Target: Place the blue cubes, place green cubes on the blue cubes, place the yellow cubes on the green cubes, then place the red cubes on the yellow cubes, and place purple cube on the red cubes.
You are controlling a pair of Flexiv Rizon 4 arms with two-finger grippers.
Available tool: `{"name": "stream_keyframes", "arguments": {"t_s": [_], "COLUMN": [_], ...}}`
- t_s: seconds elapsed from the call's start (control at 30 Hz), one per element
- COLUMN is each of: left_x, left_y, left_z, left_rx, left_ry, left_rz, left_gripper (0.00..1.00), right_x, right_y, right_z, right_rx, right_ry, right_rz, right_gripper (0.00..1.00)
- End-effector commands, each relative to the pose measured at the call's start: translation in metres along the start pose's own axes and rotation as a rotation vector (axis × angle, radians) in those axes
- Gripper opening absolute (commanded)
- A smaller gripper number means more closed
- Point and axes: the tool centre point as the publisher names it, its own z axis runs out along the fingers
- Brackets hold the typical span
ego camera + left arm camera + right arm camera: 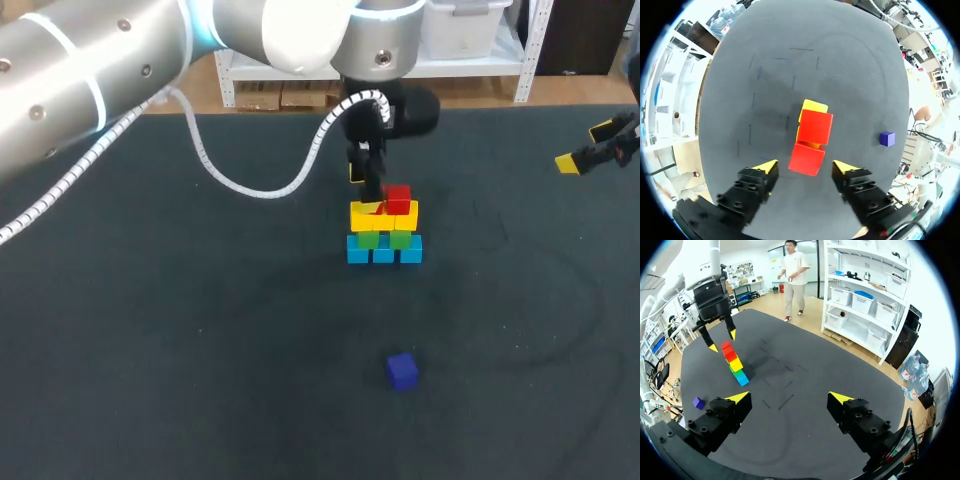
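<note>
The left gripper (805,166) has its fingers spread above the red cubes (815,127), which hide only part of the yellow cubes beneath. The right gripper (790,397) has its fingers spread too, well apart from them.

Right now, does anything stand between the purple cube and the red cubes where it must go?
Nothing on the table does: the purple cube lies alone, apart from the stack. Only the open left gripper hangs just above the red cubes.

Cube stack (384,232) under the left pincer (805,166), lone cube (402,370) well apart in front.
</note>
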Motion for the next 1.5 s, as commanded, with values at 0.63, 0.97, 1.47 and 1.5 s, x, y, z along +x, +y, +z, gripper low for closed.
{"name": "stream_keyframes", "arguments": {"t_s": [0.63, 0.97, 1.47, 1.5], "left_x": [0.0019, 0.0007, 0.0007, 0.0007], "left_y": [-0.0021, -0.0038, -0.0061, -0.0061], "left_z": [0.0025, 0.0011, -0.0005, -0.0006], "left_rx": [0.013, 0.009, 0.006, 0.006], "left_ry": [-0.017, -0.017, -0.019, -0.019], "left_rz": [0.011, 0.019, 0.022, 0.022], "left_gripper": [0.47, 0.45, 0.41, 0.41], "right_x": [0.0001, 0.0001, 0.0001, 0.0001], "right_y": [-0.0010, -0.0010, -0.0010, -0.0010], "right_z": [0.0005, 0.0005, 0.0005, 0.0005], "right_rx": [-0.005, -0.005, -0.005, -0.005], "right_ry": [-0.002, -0.002, -0.002, -0.002], "right_rz": [-0.001, -0.001, -0.001, -0.001], "right_gripper": [1.00, 1.00, 1.00, 1.00]}}
